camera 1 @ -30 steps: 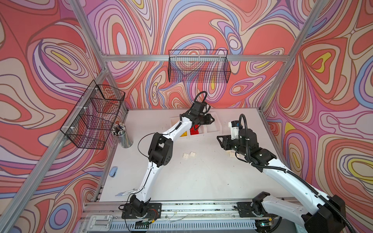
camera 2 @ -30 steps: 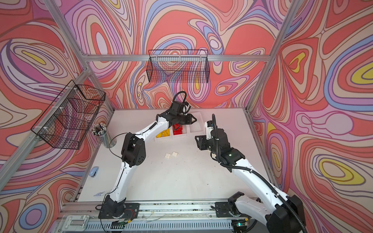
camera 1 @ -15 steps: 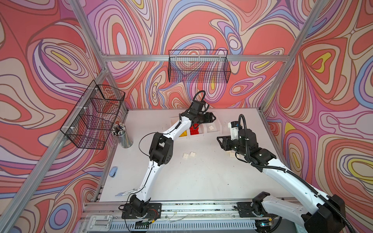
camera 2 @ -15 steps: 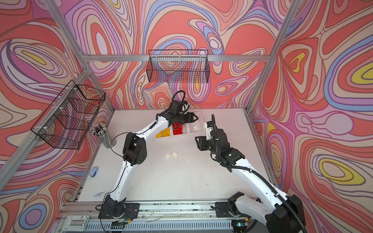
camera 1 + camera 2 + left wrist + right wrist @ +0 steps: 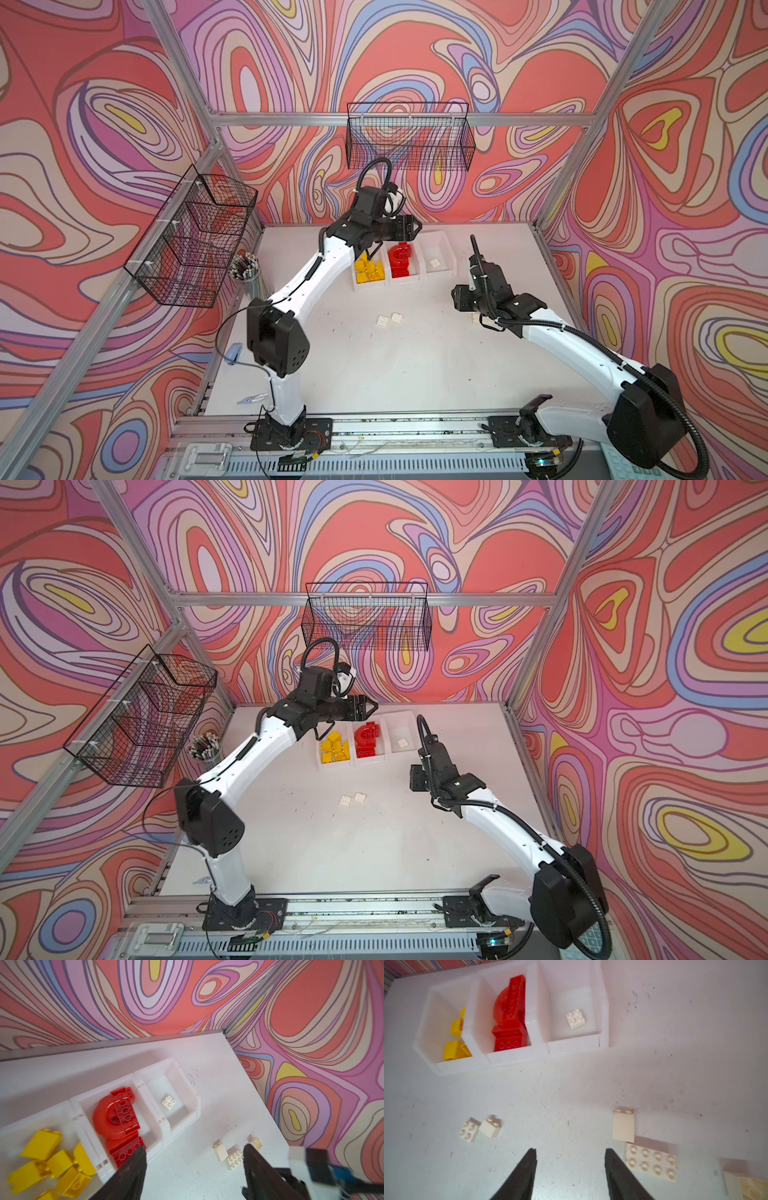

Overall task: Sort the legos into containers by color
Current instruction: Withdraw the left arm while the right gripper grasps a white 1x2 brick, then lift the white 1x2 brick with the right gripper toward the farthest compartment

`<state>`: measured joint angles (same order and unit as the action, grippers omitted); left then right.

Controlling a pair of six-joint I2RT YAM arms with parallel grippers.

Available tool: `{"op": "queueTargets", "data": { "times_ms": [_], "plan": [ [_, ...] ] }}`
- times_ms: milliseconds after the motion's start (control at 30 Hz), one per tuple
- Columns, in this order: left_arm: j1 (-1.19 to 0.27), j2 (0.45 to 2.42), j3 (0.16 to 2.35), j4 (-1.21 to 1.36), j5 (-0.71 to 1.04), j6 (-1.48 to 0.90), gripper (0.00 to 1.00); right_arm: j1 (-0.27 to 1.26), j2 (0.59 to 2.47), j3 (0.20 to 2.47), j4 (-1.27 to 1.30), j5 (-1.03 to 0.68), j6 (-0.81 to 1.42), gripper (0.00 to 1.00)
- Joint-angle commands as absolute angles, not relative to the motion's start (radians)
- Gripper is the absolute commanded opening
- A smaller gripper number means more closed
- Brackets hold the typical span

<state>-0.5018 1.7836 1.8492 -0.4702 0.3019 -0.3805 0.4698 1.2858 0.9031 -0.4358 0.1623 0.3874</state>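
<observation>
Three joined white containers (image 5: 401, 283) stand at the back of the table. The left one holds yellow legos (image 5: 368, 268), the middle one red legos (image 5: 400, 259) with the arch piece (image 5: 108, 1118), and the right one a single white brick (image 5: 575, 1018). My left gripper (image 5: 409, 230) hovers open above the red bin, nothing between its fingers (image 5: 135, 1159). Two white bricks (image 5: 389, 319) lie mid-table. My right gripper (image 5: 571, 1150) is open and empty, low over the table. Beside it are a white eight-stud brick (image 5: 651, 1160) and a white sloped piece (image 5: 623, 1126).
A clear cup of pencils (image 5: 245, 266) stands at the left edge below a black wire basket (image 5: 195, 237). Another wire basket (image 5: 409, 137) hangs on the back wall. A small blue object (image 5: 232, 353) lies near the left rail. A third pale brick (image 5: 745, 1186) lies by the right gripper.
My left gripper has gone from shut to open above the bins and moved well up and to the left. The right arm has moved down a little and turned.
</observation>
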Motion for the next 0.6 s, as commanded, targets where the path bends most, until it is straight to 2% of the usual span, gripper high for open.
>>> {"op": "queueTargets", "data": {
  "times_ms": [0,200,367,567],
  "plan": [
    [-0.503,1.63,1.745,-0.608,0.224,-0.288,0.73,0.455,1.346,0.886,-0.419,0.293,0.403,0.59],
    [-0.503,1.309,1.428,-0.619,0.142,-0.24,0.75,0.335,1.474,0.833,-0.281,0.202,0.407,0.61],
    [-0.502,1.084,1.149,-0.587,0.077,-0.219,0.74,0.324,1.576,0.865,-0.252,0.221,0.391,0.61],
    [-0.503,0.97,0.981,-0.511,0.051,-0.225,0.74,0.306,1.653,0.88,-0.23,0.22,0.395,0.57]
  ]
}}
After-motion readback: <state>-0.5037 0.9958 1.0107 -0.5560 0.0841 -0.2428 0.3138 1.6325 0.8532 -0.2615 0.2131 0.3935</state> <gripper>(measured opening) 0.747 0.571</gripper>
